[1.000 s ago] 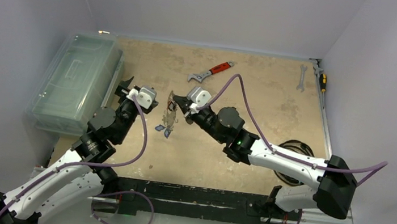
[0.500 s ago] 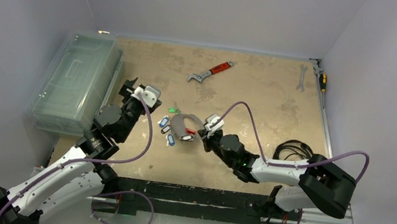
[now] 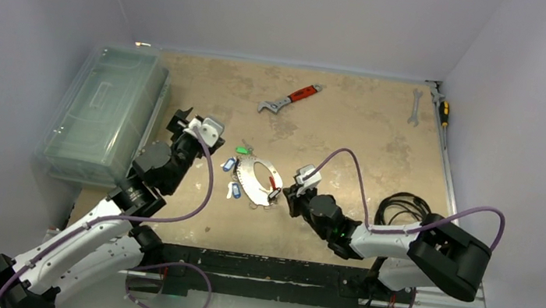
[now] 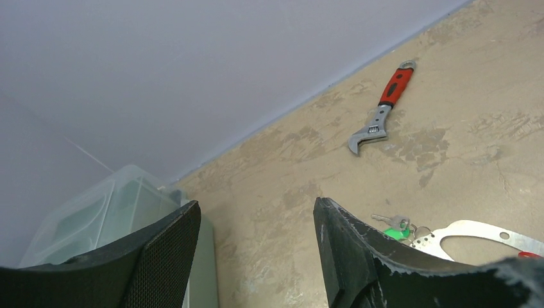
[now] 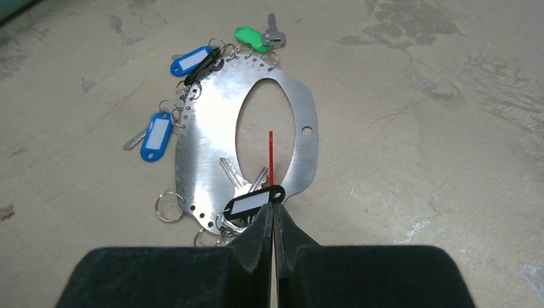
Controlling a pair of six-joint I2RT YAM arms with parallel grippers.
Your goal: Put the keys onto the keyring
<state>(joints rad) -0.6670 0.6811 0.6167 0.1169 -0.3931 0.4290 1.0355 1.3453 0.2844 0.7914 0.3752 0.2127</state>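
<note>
Right claw (image 5: pixel 274 217), jaws together on nothing visible, hovers near the black-tag key (image 5: pixel 253 201) just ahead on the ring (image 5: pixel 208 151). Left claw (image 4: pixel 255 256) stands apart, empty.

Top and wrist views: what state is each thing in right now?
keyring: flat on the table.
keys: lying along the keyring's rim, some on top of it.
right end effector: shut, empty, just above the keyring's near edge.
left end effector: open, empty, above the table.
red-handled wrench: lying untouched, far side.
</note>
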